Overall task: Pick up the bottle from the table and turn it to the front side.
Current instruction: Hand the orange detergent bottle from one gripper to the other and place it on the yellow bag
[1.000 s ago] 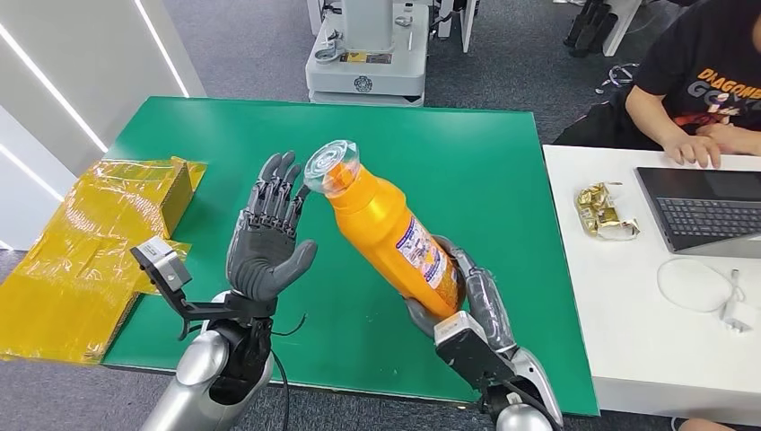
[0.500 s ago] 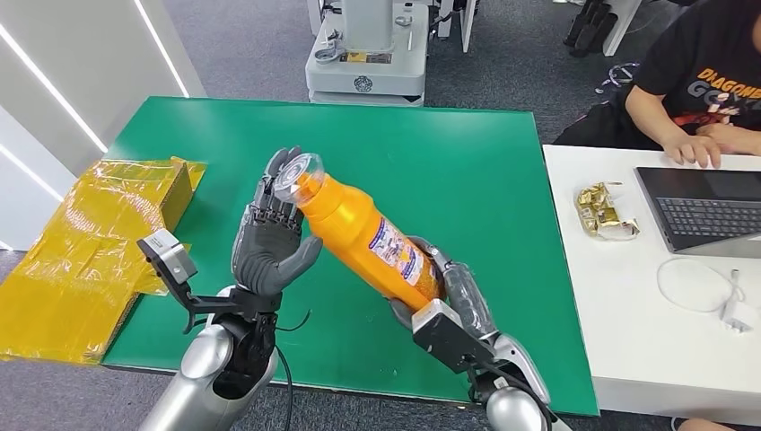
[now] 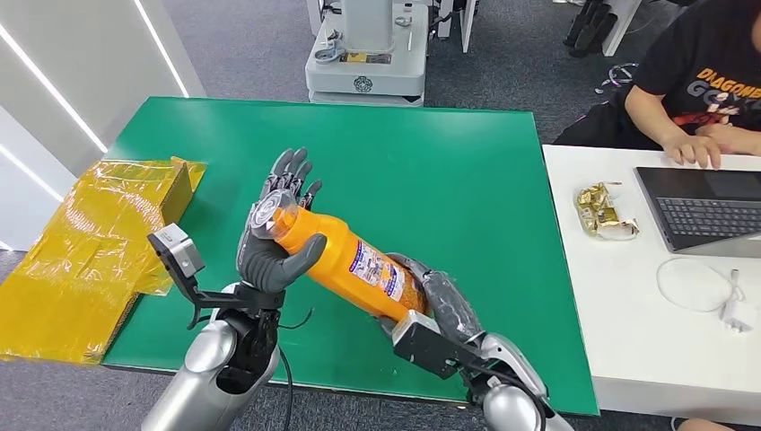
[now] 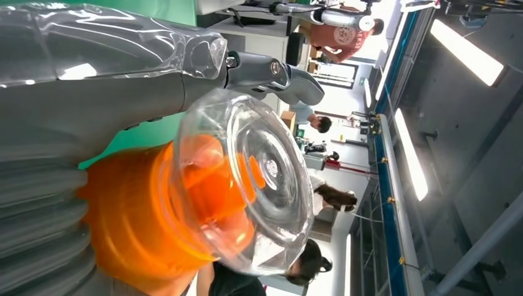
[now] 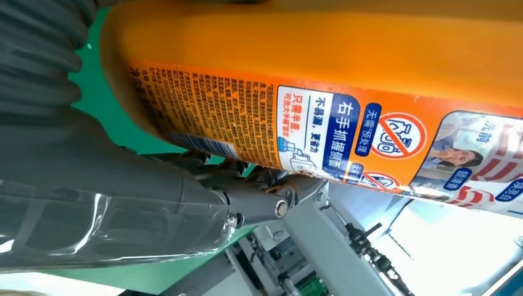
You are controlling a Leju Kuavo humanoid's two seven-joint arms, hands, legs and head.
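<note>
Bottle: the orange bottle (image 3: 345, 260) was off the green tabletop (image 3: 467, 171), tilted cap end up above its near half, its printed label facing up and its clear cap (image 3: 266, 215) pointing toward the left edge.
Right hand: the right hand (image 3: 429, 301) gripped the bottle's base end, fingers wrapped round it.
Left hand: the left hand (image 3: 274, 224) was open, palm against the cap end, thumb under the neck, fingers upright and spread.
Left edge: yellow packaging (image 3: 85, 242) lay on the tabletop.
Right side: a person (image 3: 695, 72) sat at a laptop (image 3: 704, 211) on a white table (image 3: 628, 296).
</note>
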